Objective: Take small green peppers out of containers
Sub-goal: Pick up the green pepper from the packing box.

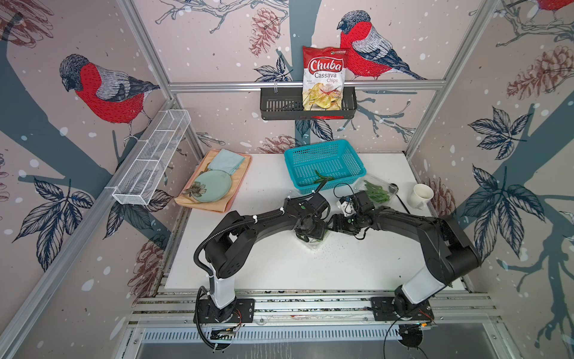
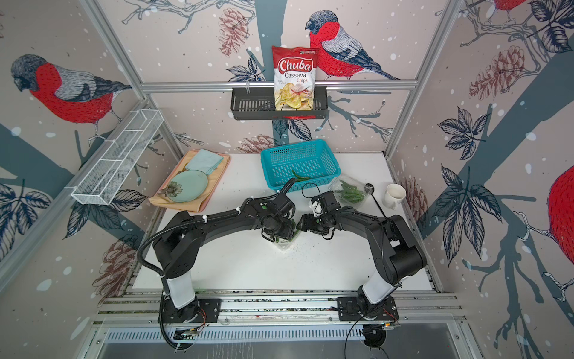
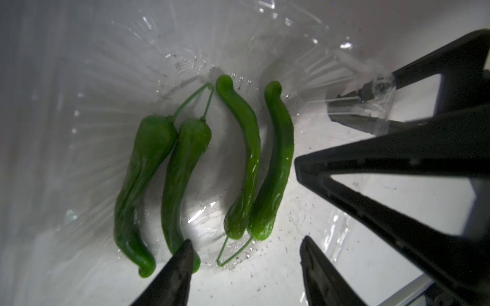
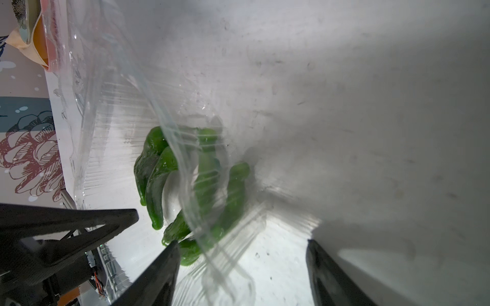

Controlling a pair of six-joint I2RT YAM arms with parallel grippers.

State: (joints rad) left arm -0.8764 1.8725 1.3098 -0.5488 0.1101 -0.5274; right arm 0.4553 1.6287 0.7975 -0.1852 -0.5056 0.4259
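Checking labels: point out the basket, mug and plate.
basket (image 1: 320, 160), in a top view, bare mesh floor
mug (image 1: 419, 201), in a top view, outer side
plate (image 1: 214, 185), in a top view, bare middle

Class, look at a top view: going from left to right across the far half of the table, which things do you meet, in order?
green plate → teal basket → clear box of peppers → white mug
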